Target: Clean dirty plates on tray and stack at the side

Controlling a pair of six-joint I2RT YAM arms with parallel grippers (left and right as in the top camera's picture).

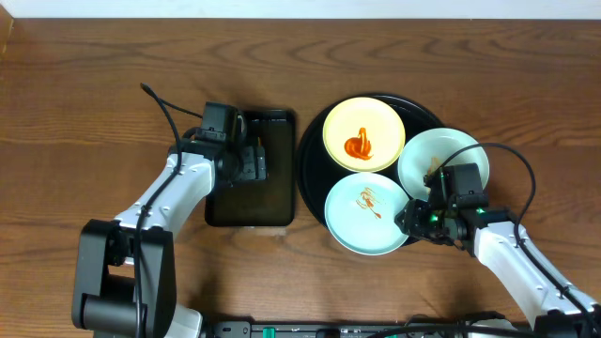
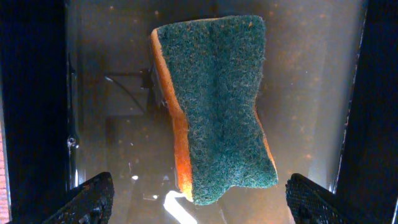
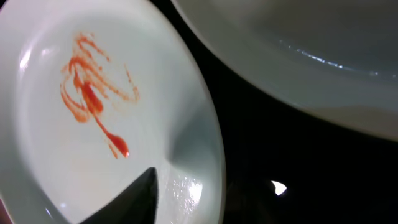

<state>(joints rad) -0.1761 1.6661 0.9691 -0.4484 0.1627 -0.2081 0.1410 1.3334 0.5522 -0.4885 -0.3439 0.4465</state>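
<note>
Mint-green smeared plate (image 1: 368,215) lies with its rim under right gripper (image 1: 407,222).

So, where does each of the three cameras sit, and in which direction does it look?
Overhead: fixed above the table, facing straight down on the round tray with three plates; both arms show.
Left wrist: on the left arm, facing down at a sponge in the rectangular tray; its open claw shows both fingertips.
Right wrist: on the right arm, close over the smeared mint plate; one fingertip shows.
Shared: overhead and right wrist both show that smeared mint plate.
</note>
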